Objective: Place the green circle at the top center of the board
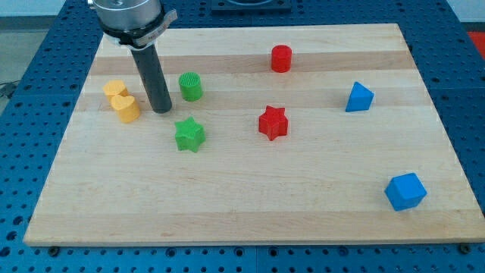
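The green circle (191, 86), a short green cylinder, stands on the wooden board (303, 197) at the upper left. My tip (161, 111) rests on the board just left of and slightly below it, with a small gap between them. A green star (189, 135) lies below the green circle, to the lower right of my tip. The dark rod rises from the tip toward the view's top left.
A yellow heart (126, 108) and another yellow block (114, 91) lie left of my tip. A red cylinder (281, 58) stands near the top centre. A red star (273, 123) lies mid-board. A blue triangle (359, 97) and a blue cube (405, 191) lie at the right.
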Motion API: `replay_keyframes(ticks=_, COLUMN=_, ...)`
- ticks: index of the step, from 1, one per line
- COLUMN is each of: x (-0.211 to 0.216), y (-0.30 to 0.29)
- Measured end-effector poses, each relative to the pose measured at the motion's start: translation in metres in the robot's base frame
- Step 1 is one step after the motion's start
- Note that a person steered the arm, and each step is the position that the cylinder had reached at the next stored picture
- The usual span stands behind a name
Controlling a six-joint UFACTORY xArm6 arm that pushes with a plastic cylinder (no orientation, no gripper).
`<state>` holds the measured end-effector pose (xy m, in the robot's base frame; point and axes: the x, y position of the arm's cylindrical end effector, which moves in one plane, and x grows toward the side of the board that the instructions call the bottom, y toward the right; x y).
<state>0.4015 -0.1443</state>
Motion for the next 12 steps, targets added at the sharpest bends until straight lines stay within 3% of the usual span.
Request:
replay_keyframes(ticks=1, x=-0.042, y=0.03)
replay_keyframes(ticks=2, x=-0.042, y=0.03)
replay_keyframes(ticks=3, x=-0.069, y=0.032)
replay_keyframes(ticks=7, x=-0.034, y=0.074)
replay_keyframes(ticks=8, x=-0.045, y=0.1)
replay_keyframes(ticks=12, x=-0.083, y=0.098)
